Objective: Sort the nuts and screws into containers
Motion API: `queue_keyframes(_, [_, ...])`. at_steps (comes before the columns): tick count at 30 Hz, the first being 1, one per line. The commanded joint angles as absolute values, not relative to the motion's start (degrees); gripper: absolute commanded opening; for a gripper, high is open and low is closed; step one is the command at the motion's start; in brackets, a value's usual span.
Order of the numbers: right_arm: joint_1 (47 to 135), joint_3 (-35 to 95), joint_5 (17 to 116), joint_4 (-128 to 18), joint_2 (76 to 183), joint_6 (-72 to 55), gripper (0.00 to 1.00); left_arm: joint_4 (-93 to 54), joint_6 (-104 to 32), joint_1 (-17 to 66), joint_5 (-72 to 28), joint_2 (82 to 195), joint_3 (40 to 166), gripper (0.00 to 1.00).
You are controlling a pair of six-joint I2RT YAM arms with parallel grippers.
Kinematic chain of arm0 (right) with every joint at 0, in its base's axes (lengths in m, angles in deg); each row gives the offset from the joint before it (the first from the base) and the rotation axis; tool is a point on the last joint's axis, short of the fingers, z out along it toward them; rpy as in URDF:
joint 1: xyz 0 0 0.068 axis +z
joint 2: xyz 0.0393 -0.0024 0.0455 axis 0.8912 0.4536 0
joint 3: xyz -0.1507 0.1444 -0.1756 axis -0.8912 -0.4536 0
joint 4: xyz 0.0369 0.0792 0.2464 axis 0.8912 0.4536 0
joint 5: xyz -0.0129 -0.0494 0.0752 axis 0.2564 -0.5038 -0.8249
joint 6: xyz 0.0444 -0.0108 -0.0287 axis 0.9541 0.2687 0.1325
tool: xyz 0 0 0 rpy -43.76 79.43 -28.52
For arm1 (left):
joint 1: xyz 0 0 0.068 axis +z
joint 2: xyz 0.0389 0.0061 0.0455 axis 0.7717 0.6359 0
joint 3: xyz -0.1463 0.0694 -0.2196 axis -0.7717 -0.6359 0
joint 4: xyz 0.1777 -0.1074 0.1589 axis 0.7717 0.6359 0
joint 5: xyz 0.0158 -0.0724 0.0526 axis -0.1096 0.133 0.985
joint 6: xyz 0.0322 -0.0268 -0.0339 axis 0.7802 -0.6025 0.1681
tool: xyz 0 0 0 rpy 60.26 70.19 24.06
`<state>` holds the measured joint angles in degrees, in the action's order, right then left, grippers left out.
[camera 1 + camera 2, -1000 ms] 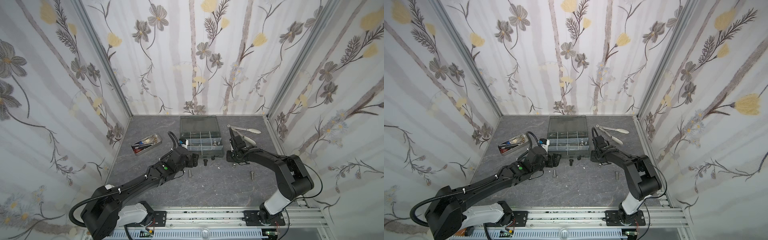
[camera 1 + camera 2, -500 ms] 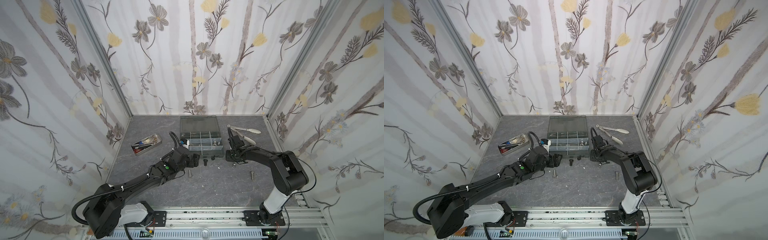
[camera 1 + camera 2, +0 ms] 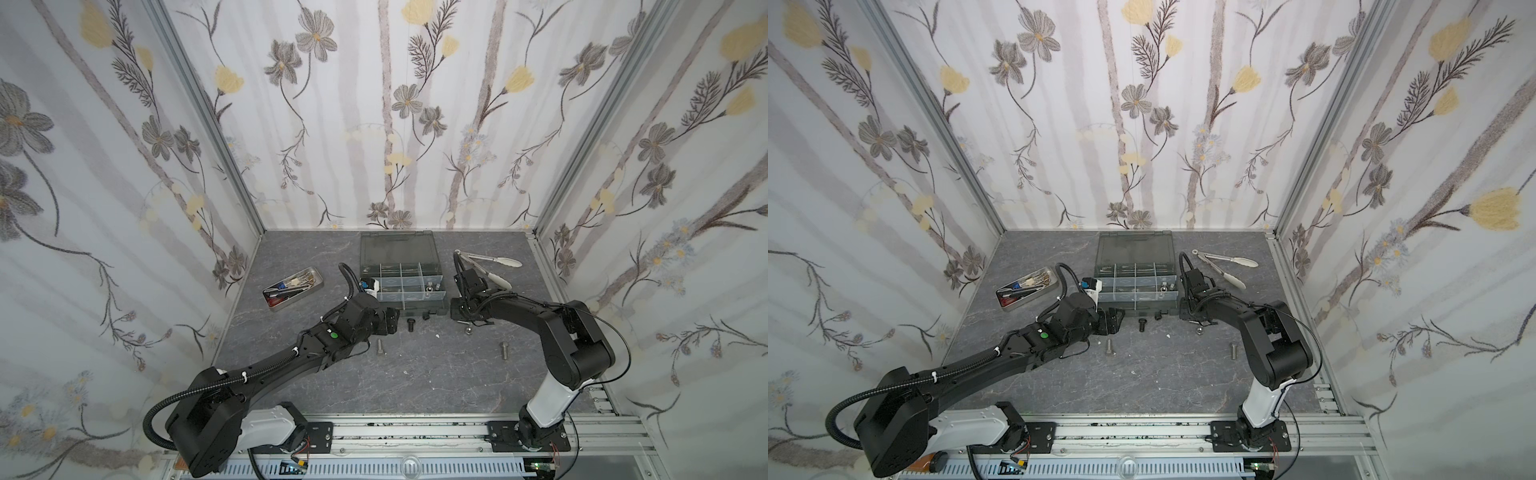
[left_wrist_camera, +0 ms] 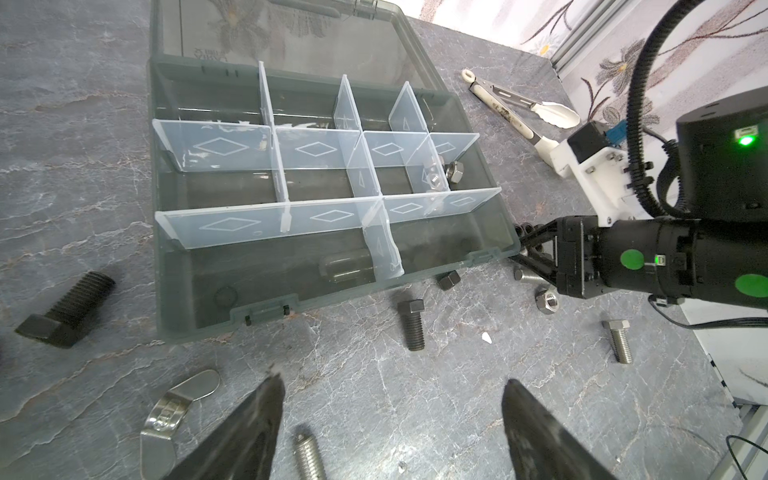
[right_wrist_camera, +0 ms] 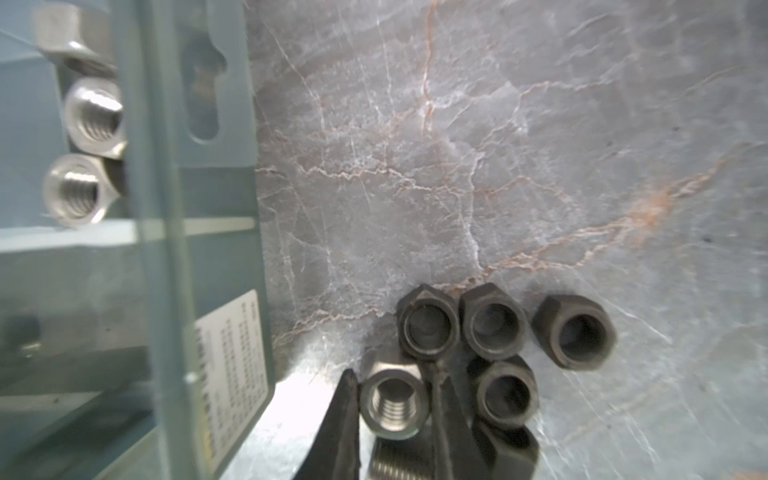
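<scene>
In the right wrist view my right gripper [image 5: 395, 386] is shut on a silver nut [image 5: 392, 405] that rests on the table beside several black nuts [image 5: 492, 324]. Three silver nuts [image 5: 93, 116] lie in an end compartment of the grey-green organizer box [image 5: 166, 208]. Both top views show the right gripper [image 3: 457, 311] low at the box's [image 3: 415, 309] right front corner. My left gripper [image 4: 390, 382] hangs open above the table in front of the box, with a silver screw [image 4: 309, 457] lying near one finger. A black screw [image 4: 411, 324] and a black nut [image 4: 449, 280] lie ahead of it.
A wing nut [image 4: 170, 415] and a large black bolt [image 4: 68, 307] lie left of the box front. Silver screws [image 3: 379, 347] [image 3: 504, 350] sit on the open table. A metal tool tray [image 3: 298, 296] stands at the left, and the tongs [image 3: 490, 266] lie right of the box.
My right gripper has closed onto the silver nut and edged slightly toward the box corner. The left arm has stayed put with its jaws open.
</scene>
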<state>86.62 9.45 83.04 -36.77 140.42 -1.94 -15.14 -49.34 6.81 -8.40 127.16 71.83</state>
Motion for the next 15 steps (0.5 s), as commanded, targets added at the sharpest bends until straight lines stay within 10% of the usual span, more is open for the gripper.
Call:
queue_keyframes(1, [86.90, 11.06, 85.33, -35.93, 137.71, -2.25, 0.14, -16.95, -49.25, 6.92, -9.24, 126.67, 71.33, 0.83])
queue_keyframes(15, [89.60, 30.73, 78.23, -32.30, 145.31, -4.28, 0.15, -14.58, -46.55, 6.84, -10.10, 123.97, 69.12, 0.88])
